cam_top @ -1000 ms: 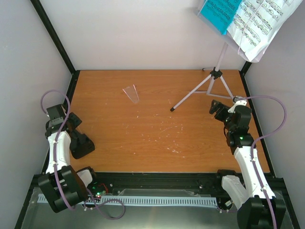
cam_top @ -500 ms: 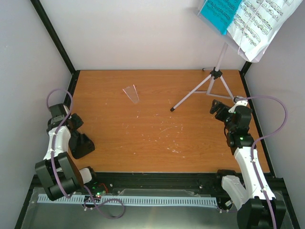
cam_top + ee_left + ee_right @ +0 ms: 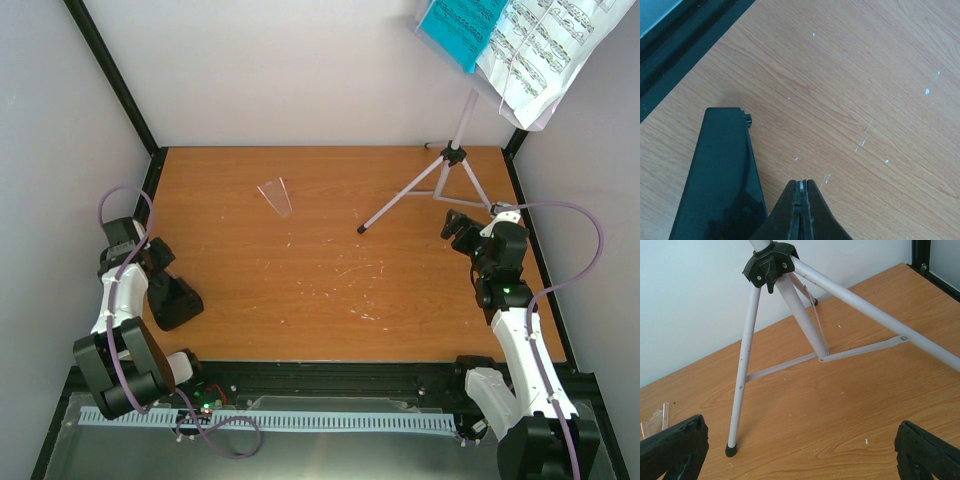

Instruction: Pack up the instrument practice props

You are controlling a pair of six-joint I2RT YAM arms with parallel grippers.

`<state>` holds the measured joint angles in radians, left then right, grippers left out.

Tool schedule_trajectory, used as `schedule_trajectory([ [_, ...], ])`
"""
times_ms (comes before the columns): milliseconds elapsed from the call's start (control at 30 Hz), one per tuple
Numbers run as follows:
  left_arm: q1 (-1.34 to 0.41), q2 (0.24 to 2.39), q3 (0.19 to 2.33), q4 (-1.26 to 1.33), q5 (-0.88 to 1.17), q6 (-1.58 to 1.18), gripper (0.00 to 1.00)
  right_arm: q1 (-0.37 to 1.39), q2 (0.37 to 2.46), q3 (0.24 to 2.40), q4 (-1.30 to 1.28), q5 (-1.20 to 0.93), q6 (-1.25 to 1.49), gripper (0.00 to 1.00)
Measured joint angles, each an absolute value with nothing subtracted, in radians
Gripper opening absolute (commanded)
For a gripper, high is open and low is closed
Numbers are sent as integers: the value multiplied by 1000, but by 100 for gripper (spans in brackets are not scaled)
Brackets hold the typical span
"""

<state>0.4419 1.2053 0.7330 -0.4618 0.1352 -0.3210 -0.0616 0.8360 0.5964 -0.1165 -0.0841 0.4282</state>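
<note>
- The music stand [image 3: 452,165] is set at the far right of the table [image 3: 320,300], its three legs spread on the wood. The sheet music [image 3: 545,50] and the teal folder [image 3: 462,25] are carried loose on its tilted desk, high above the legs.
- So loaded, the stand is judged top-heavy — if a leg is pulled or nudged before the desk is emptied, it can be tipped and the papers shed against the far wall or off the table.
- The right gripper [image 3: 800,450] is held well up, just near of the legs, its fingers spread wide with nothing between them. A thin round leg can easily be caught by one pad only, so that the stand is twisted rather than lifted.
- The metronome [image 3: 722,175] is found at the near left, close to the table's left edge. The left gripper [image 3: 801,205] is just beside it, fingers pressed together and nothing held; whether it is touched cannot be told.
- Unless the fingers are parted first, the metronome is more likely to be shoved away from that edge than grasped.
- A small clear plastic piece [image 3: 276,197] lies well apart, far of centre — it could be struck by a falling stand.
</note>
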Motion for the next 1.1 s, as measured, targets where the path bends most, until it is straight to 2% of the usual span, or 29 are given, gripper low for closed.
schedule_trajectory([
  [200,402,1198,733,-461,139,-318,0,-62,836,593,-118,-82,432,100],
  [667,84,1081,732,-427,334,-272,0,-62,860,615,-165,-127,469,100],
  [833,-91,1083,732,-379,369,-271,0,-62,899,638,-194,-243,492,100],
  [1100,-292,1084,732,-231,442,-274,0,-52,983,636,-206,-562,564,100],
])
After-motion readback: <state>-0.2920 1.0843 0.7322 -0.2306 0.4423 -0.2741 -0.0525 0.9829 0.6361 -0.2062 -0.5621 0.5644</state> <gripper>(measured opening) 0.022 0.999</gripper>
